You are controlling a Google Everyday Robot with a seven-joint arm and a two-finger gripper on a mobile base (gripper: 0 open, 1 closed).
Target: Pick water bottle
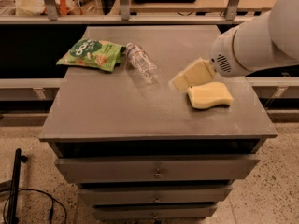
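The water bottle (141, 62) is small, clear and ribbed. It lies on its side on the grey cabinet top (117, 106), toward the back left, cap end pointing to the back. My gripper (180, 81) hangs over the middle right of the top, at the end of the white arm that comes in from the upper right. It is to the right of the bottle, a short way from it and apart from it. It holds nothing that I can see.
A green snack bag (92, 54) lies left of the bottle, almost touching it. A yellow sponge (210, 95) lies just right of and below the gripper. The top's front edge stands above several drawers. A shelf and metal posts run behind.
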